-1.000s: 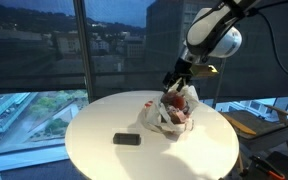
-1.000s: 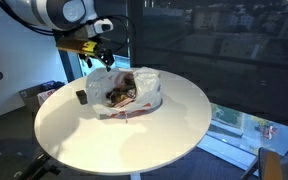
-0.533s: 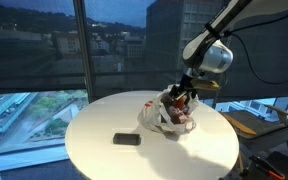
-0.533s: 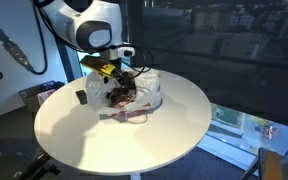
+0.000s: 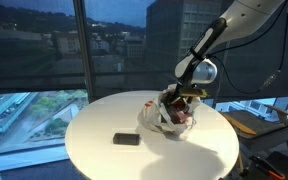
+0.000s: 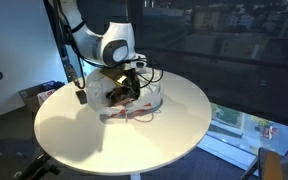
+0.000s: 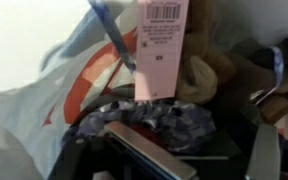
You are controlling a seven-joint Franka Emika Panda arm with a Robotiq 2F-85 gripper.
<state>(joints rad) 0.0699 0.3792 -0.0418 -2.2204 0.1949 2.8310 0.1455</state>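
Here the end effector [image 5: 183, 97] hangs released, its jaws spread wide and holding nothing, with its tip just inside the open mouth of a white plastic bag [image 5: 152, 118]. That bag lies on the right half of the round white surface [image 5: 99, 115] in an exterior view. In the wrist view, a pink barcode tag [image 7: 160, 45] hangs right in front of the camera on a bluish ribbon. A brown plush toy [image 7: 212, 72] sits behind it, and dark patterned fabric [image 7: 169, 125] lies lower down among the crumpled plastic. Whether the jaws touch any of the contents cannot be told. A small black object [image 5: 127, 139] lies by itself on the surface, to the left of the bag and nearer the camera, well apart from the arm. The step in hand looks like a reach into the bag for one of the things inside. The next move probably calls for settling the jaws on either side of a single item, most likely the plush toy. They would need to stay clear of the loose plastic and the tag's ribbon, so that only the item is pinched.
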